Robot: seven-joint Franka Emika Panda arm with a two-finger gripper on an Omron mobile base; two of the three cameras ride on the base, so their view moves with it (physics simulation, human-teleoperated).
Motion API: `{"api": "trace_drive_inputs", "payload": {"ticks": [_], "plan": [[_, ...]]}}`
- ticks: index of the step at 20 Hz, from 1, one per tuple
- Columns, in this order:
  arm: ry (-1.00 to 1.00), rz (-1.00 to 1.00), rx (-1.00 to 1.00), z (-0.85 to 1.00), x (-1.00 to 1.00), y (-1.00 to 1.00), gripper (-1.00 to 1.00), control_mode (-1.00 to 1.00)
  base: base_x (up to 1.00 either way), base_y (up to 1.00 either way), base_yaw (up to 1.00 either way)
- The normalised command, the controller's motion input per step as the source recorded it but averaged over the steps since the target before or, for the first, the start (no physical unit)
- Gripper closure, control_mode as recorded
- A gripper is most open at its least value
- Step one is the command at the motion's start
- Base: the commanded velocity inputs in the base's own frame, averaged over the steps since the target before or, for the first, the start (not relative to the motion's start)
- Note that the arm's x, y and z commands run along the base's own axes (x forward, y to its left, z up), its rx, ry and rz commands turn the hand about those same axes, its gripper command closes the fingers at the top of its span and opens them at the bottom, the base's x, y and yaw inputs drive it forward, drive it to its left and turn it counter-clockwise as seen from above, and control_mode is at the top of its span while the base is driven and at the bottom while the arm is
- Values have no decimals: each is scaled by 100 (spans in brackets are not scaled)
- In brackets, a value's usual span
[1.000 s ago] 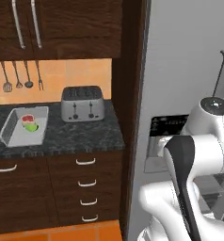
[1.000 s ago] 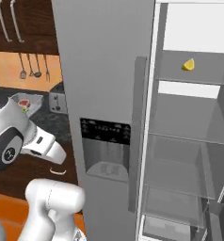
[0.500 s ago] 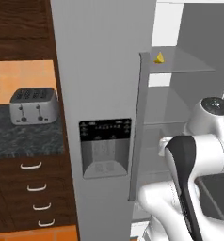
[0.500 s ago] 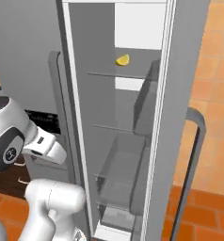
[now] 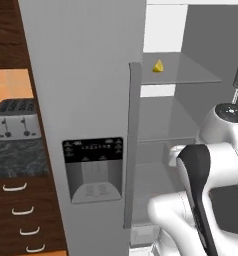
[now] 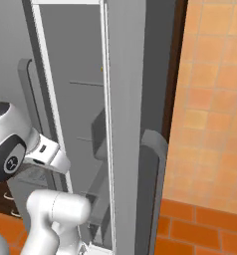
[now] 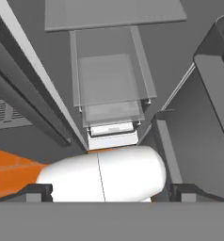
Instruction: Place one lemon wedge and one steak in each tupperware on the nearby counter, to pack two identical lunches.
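One lemon wedge (image 5: 158, 66), small and bright yellow, lies on an upper glass shelf (image 5: 191, 76) inside the open fridge, above and left of my white arm (image 5: 206, 200). In the hand view my gripper (image 7: 111, 192) is open; its dark fingertips (image 7: 38, 190) stand far apart with nothing between them, pointing down into the fridge at stacked glass shelves (image 7: 109, 80). A strip of the black speckled counter (image 5: 13, 156) shows at the far left. The steak and the tupperware are out of view.
The closed grey fridge door with its dispenser panel (image 5: 93, 167) and tall handle (image 5: 133, 145) stands left of the open compartment. A toaster (image 5: 16, 120) sits on the counter above wooden drawers (image 5: 21, 215). Orange tiles (image 6: 210, 124) lie right of the fridge.
The whole picture has swept sideways as the base moved: the counter with its tray has slid off to the left and the open fridge now faces me. The gripper stays open.
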Motion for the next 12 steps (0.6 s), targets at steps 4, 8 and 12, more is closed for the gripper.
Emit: {"api": "trace_drive_inputs", "payload": {"ticks": [4,8,12], "plan": [[0,0,0,0,0,0,-100,100,53,-23,0],[-2,0,0,12,7,-18,-100,-100,4,-7,0],[-13,1,0,49,7,-18,-100,-100,0,0,0]]}}
